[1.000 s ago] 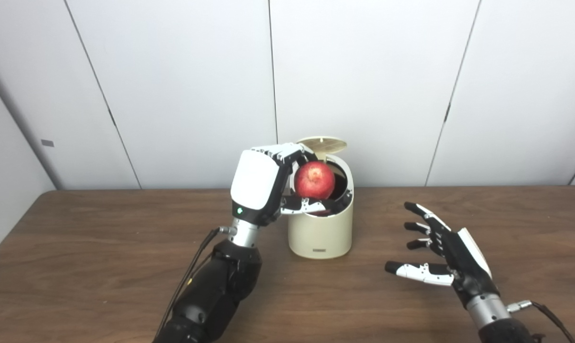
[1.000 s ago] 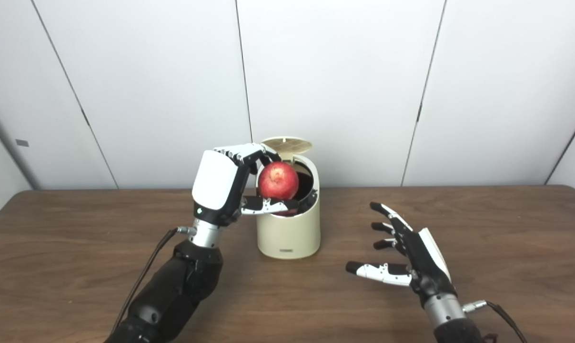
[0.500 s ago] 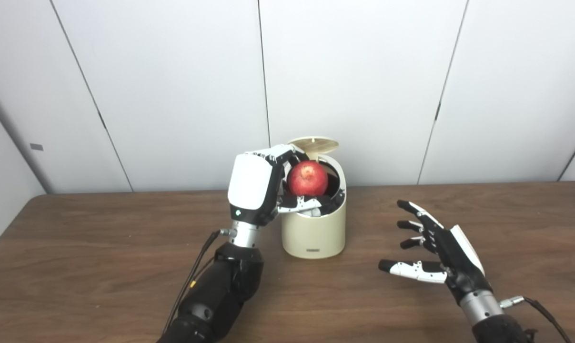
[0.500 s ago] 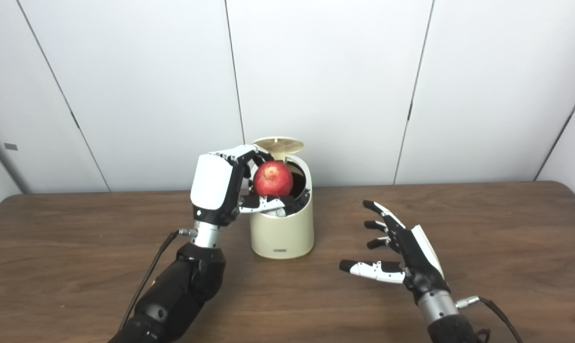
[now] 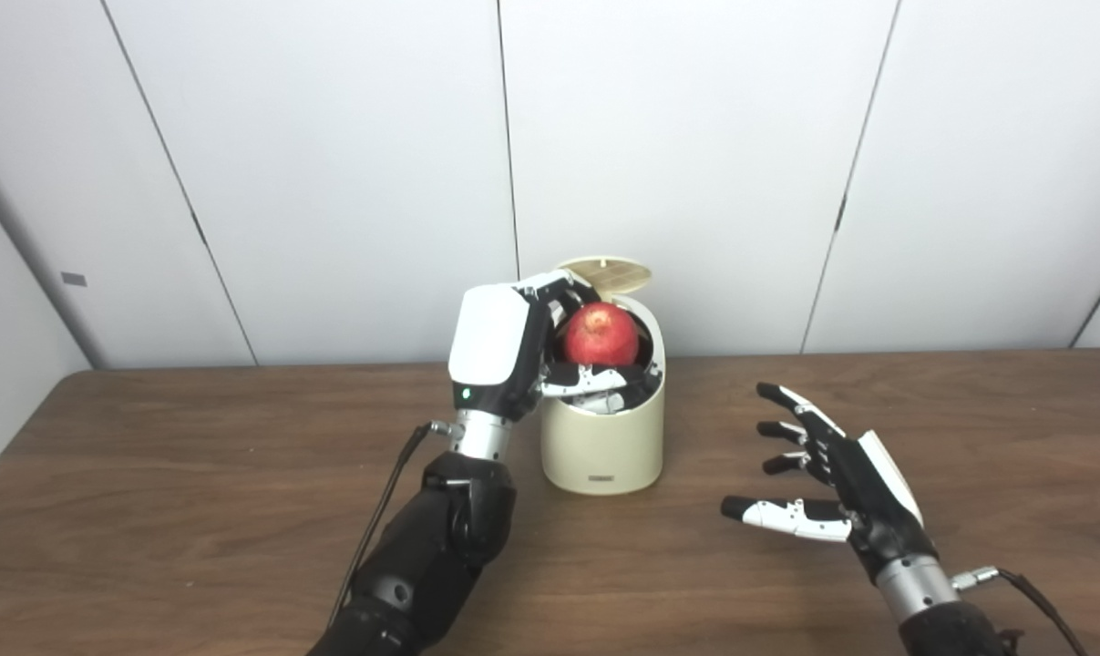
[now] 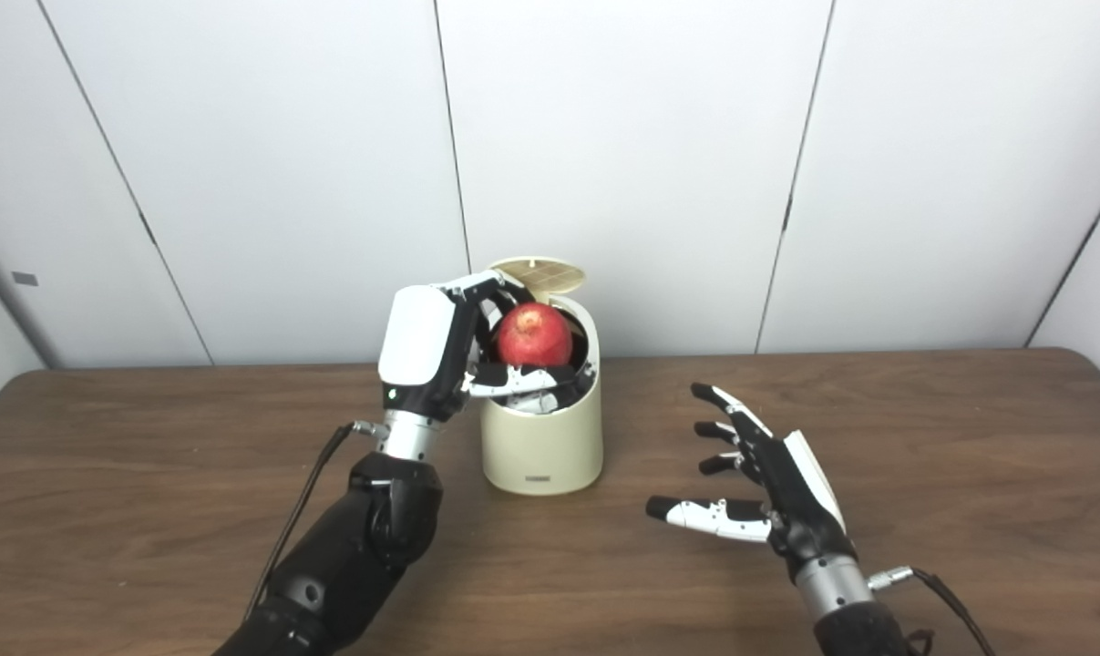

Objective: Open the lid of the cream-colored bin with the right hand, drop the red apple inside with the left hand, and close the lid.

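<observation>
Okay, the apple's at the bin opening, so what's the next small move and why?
Probably open the left hand and let the red apple drop. The apple sits right over the open mouth of the cream-colored bin, the lid is tipped up behind it, and the right hand waits open, well clear.

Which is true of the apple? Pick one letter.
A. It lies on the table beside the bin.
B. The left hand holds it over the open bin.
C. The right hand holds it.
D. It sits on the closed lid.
B: the left hand grips the apple above the bin, whose lid is up; the right hand is open and empty.
</observation>
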